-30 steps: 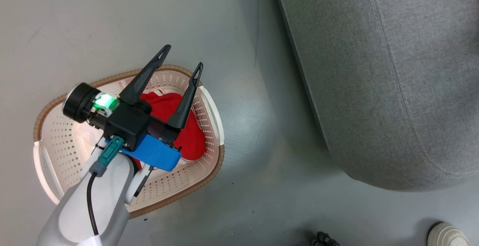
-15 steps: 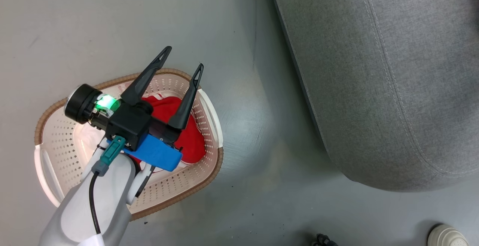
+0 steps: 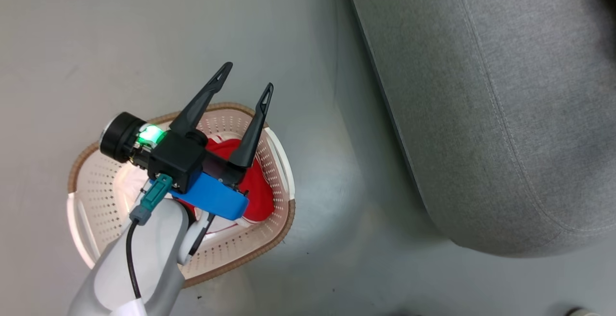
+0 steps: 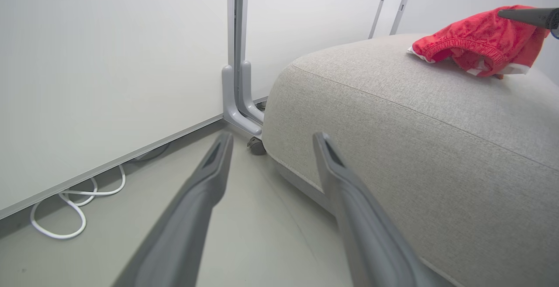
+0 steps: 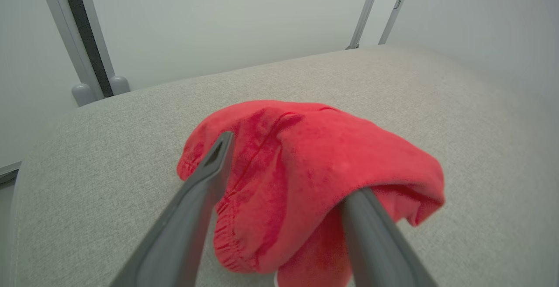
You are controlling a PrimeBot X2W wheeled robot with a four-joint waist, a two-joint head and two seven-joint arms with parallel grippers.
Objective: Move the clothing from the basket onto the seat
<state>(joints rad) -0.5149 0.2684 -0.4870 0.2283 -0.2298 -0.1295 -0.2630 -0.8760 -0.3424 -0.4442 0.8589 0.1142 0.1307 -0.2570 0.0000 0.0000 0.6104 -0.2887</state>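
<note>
Smooth grey floor (image 3: 144,42) spreads across the left of the head view. At the lower left sits a cream-white perforated plastic laundry basket (image 3: 103,186) with a brown woven-look rim. A soft bright red fabric garment (image 3: 260,193) with white trim lies crumpled in its right half. Above the basket hangs the left gripper (image 3: 247,76), its two long dark fingers spread wide with nothing between them.

A large grey woven-fabric sofa seat (image 3: 505,114) with a stitched seam takes up the right side, apart from the basket. In the right wrist view a second red garment (image 5: 314,156) lies heaped in the middle of the frame on the seat top. The right gripper (image 5: 288,164) straddles it with its jaws wide apart and not pinching. One fingertip rests against the cloth and the other is hidden under a fold.

In the left wrist view, white wall panels (image 4: 109,60) fill the upper left and a looped white cable (image 4: 65,230) lies at the lower left.
</note>
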